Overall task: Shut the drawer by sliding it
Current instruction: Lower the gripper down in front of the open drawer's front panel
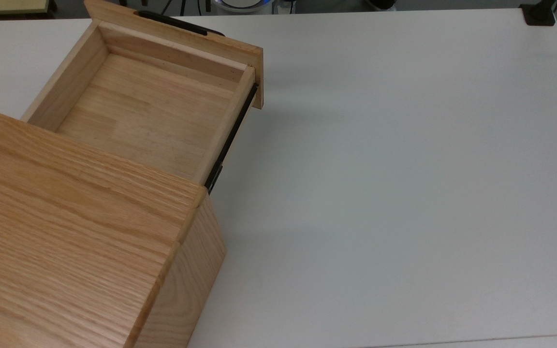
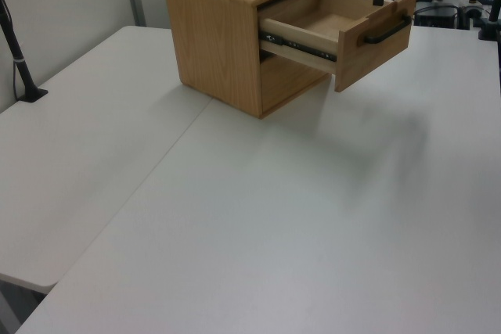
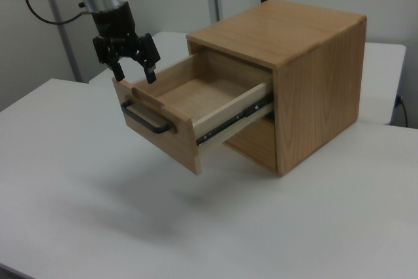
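Here the drawer (image 3: 189,106) stands pulled well out of the oak cabinet (image 3: 294,76) on the white counter (image 3: 215,227) — the gripper (image 3: 134,76) hangs just above the front panel's top edge, jaws spread and released, grasping nothing.

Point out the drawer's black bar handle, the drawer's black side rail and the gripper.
black bar handle (image 3: 147,121): right view, middle of the bar on the front panel.
black side rail (image 1: 230,140): top view, midway along the drawer's side.
gripper (image 3: 134,73): right view, between its open fingertips above the front panel.
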`<state>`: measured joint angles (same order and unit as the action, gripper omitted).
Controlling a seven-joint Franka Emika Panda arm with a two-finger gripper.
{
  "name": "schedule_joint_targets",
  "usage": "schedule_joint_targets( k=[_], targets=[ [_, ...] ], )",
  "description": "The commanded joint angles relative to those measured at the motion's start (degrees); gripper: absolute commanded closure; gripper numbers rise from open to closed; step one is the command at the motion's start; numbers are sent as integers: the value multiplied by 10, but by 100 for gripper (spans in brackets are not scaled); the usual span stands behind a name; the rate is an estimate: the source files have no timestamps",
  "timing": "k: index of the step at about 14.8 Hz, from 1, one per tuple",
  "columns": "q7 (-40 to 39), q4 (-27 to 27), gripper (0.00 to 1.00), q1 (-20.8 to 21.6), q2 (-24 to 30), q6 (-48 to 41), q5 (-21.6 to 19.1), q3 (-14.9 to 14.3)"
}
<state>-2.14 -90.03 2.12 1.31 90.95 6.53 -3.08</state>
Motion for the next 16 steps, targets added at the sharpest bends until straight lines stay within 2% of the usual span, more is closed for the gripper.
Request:
schedule_joint_targets(
  k=[1, 12, 16],
  targets=[
    [1, 11, 0, 10, 1, -23, -7, -6],
    [-6, 10, 0, 10, 6, -43, -7, -6],
    [-58, -12, 0, 3, 40, -69, -6, -6]
  ],
)
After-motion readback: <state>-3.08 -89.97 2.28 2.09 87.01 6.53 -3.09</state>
